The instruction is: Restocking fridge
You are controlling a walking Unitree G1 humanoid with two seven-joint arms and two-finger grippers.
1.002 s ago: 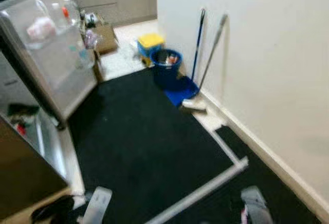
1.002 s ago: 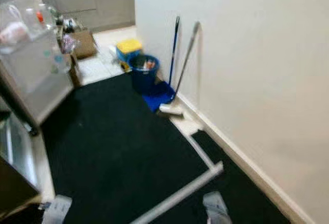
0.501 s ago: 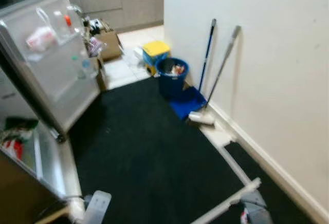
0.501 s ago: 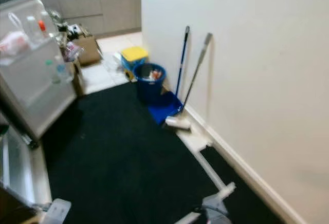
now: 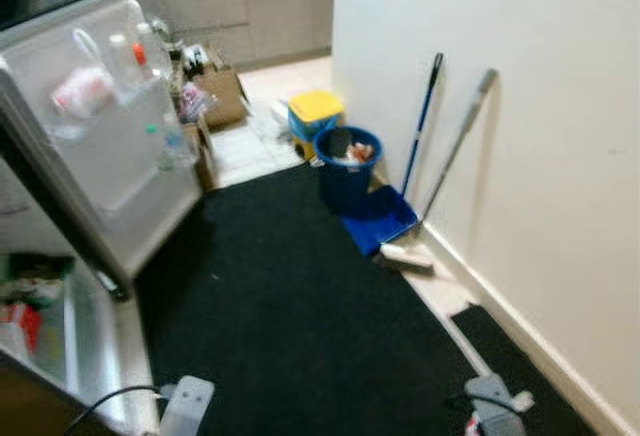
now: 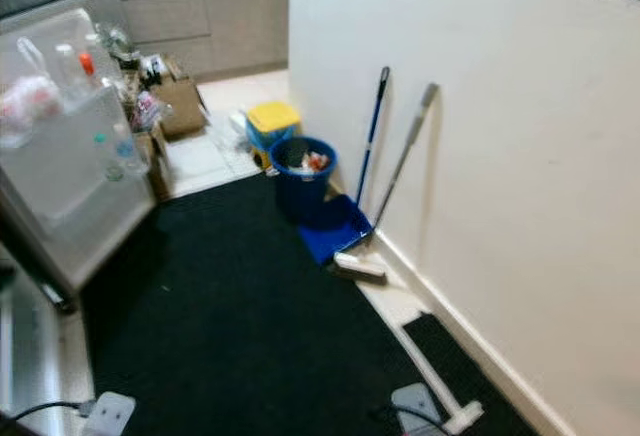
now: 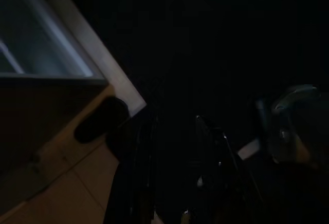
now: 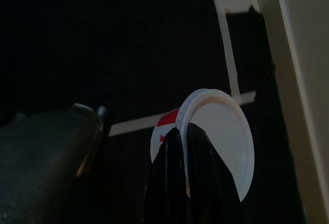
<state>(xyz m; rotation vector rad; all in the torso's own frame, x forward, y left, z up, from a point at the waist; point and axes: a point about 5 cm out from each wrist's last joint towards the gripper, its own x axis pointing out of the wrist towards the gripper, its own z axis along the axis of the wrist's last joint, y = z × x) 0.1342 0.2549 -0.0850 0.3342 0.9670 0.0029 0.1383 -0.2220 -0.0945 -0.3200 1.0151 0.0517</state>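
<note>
White-lidded red tub (image 8: 218,142) pinched by right hand (image 8: 182,147); label seemingly unreadable.

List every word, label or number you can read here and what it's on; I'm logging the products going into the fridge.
No text can be read.
White container with a red patch, held by the right gripper: print too dark to read.
Bottles in the open fridge door: labels too blurred.
Blue bucket, yellow-lidded box: no lettering visible.
</note>
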